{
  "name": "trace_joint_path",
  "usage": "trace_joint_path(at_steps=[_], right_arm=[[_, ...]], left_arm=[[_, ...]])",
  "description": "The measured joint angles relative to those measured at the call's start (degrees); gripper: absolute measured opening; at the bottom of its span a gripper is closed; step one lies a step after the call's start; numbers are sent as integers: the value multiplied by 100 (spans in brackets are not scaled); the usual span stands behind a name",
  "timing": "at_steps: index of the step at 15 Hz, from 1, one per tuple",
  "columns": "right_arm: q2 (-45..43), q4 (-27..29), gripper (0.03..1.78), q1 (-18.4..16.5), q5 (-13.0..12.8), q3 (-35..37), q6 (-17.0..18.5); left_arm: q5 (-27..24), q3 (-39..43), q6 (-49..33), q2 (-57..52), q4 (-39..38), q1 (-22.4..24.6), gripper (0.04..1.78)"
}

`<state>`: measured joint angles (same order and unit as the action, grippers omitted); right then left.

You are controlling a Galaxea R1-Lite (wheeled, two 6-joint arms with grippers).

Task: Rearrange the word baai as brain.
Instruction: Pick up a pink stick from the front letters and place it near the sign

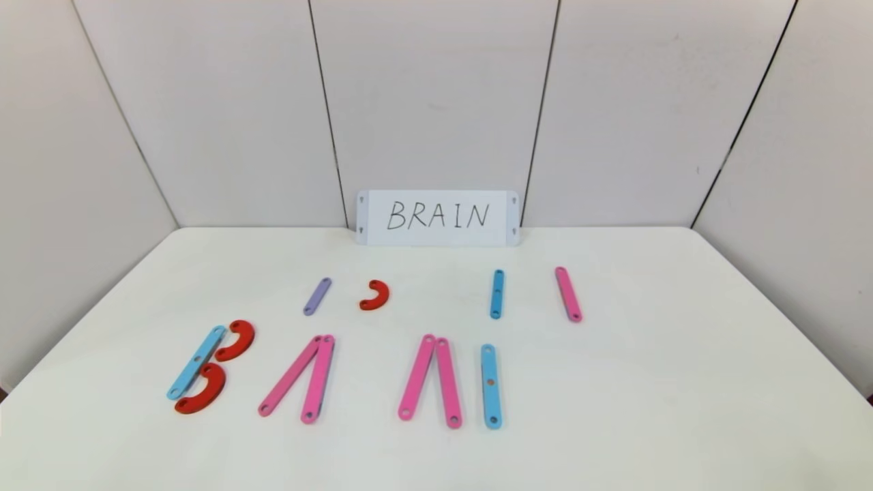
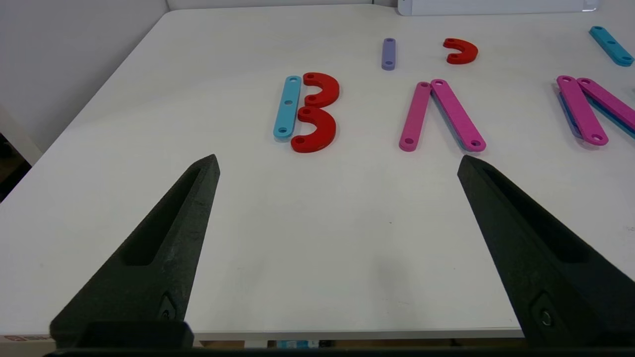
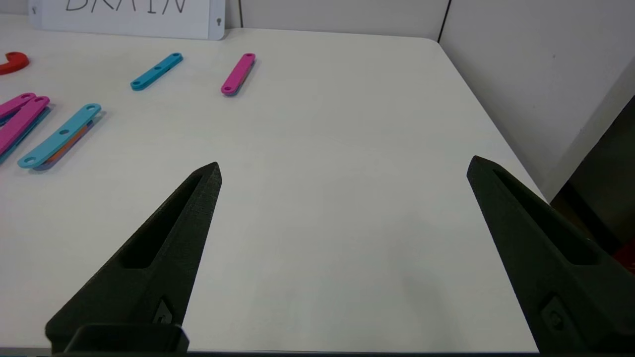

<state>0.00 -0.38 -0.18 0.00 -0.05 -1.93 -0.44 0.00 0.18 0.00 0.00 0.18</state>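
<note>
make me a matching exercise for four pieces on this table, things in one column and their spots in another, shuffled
Things:
1. short purple plastic strip
2. small lone red C-shaped curve
3. white card handwritten BRAIN
4. lone pink strip

Places:
A. propped at the table's back edge
B. farthest toward the robot's right
C. behind the first pink A, nearer the B
D. between the purple strip and the short blue strip

Pairs: 1-C, 2-D, 3-A, 4-B

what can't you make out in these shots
- White card: right wrist view, top edge cuts off its lettering.
- Second pink pair: left wrist view, right edge crops it.
- Left claw and right claw, both open: outside the head view.
</note>
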Motion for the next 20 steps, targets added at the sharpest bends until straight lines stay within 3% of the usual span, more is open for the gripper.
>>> trace_joint_path(at_steps=[20], right_arm=[[0,137,173,0,-44,-59,52]], left_arm=[[15,0,-67,0,-5,2,169]])
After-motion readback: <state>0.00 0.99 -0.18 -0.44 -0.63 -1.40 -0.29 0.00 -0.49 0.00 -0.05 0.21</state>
